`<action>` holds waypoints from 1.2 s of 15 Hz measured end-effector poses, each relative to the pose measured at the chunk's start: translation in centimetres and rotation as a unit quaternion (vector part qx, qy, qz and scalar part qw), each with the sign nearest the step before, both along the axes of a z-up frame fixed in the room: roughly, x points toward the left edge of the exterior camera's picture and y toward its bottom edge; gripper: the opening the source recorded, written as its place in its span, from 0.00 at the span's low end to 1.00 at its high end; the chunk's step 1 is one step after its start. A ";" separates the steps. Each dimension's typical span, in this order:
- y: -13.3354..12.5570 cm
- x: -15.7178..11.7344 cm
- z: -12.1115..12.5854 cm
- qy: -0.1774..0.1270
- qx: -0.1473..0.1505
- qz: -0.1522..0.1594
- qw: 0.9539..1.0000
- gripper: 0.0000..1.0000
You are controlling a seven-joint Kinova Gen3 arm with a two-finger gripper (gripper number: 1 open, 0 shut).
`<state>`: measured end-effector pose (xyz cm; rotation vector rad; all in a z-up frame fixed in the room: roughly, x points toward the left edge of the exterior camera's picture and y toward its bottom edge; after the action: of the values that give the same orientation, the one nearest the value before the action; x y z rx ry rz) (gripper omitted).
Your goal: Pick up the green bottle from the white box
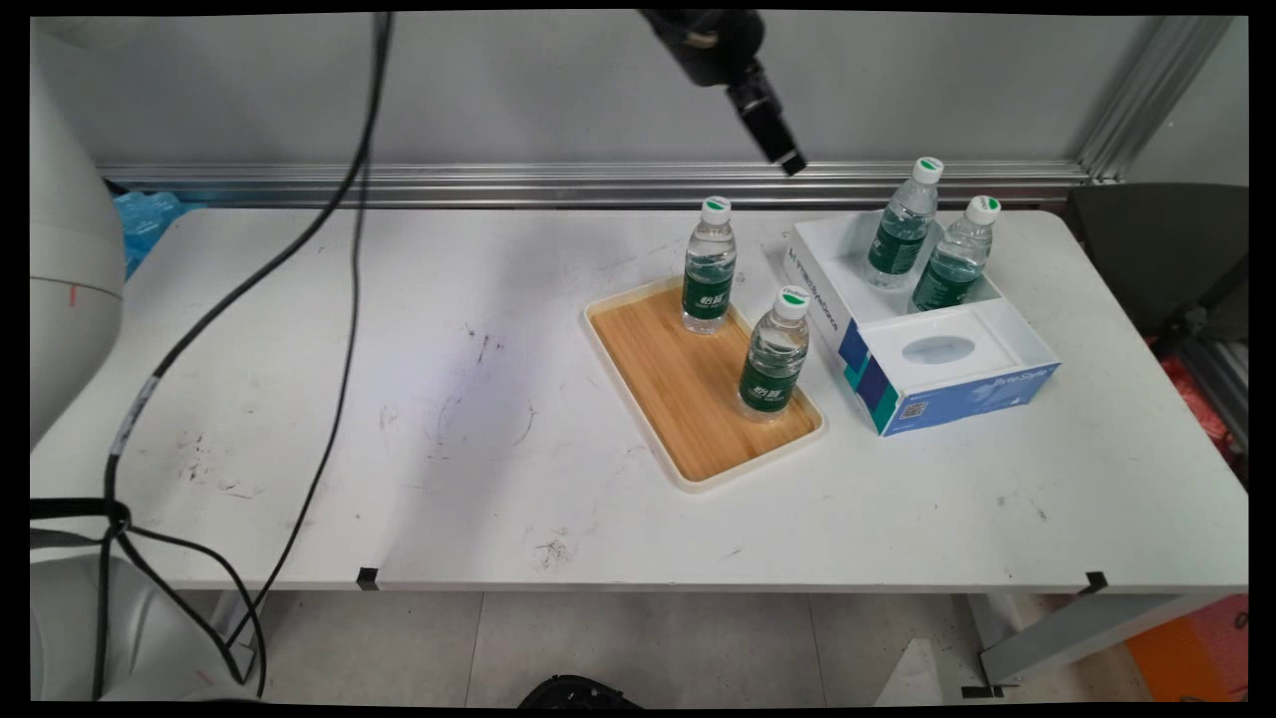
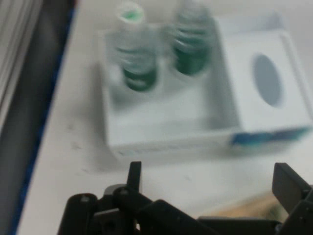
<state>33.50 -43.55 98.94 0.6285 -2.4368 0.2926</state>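
Observation:
My gripper (image 1: 791, 162) hangs high above the table's back edge, over the gap between the tray and the box, and holds nothing. In the hand view the gripper (image 2: 210, 178) is open, its fingers (image 2: 134, 174) wide apart. Below it stands a white and blue box (image 1: 957, 389) with an oval hole in its near part. Two water bottles (image 1: 902, 224) (image 1: 955, 254) stand in its open far compartment. They appear blurred as bottles (image 2: 134, 54) (image 2: 190, 46) inside the box (image 2: 161, 122). Left of the box lies a wooden tray (image 1: 668, 389) with two more bottles (image 1: 709, 267) (image 1: 776, 354) upright on it.
Black cables (image 1: 349, 299) hang across the table's left part. An aluminium rail (image 1: 498, 184) runs along the back edge, with a blue bag (image 1: 150, 214) at the back left. A dark chair (image 1: 1156, 249) stands past the right end.

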 end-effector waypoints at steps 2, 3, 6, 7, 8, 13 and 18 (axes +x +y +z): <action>-2.2 -1.2 -1.0 0.006 -0.010 0.022 1.000 1.00; -3.3 -1.8 -1.6 0.008 -0.014 0.030 0.999 1.00; -6.0 -3.7 -3.6 0.012 -0.021 0.039 0.999 1.00; -6.7 -4.2 -4.3 0.013 -0.021 0.039 0.999 1.00; -7.1 -4.5 -4.7 0.013 -0.021 0.039 0.999 1.00; -9.8 -7.5 -8.2 0.021 -0.016 0.025 0.999 1.00; -11.9 -10.3 -11.6 0.029 -0.016 0.012 0.999 1.00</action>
<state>23.15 -55.42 87.37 0.6431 -2.3655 0.3174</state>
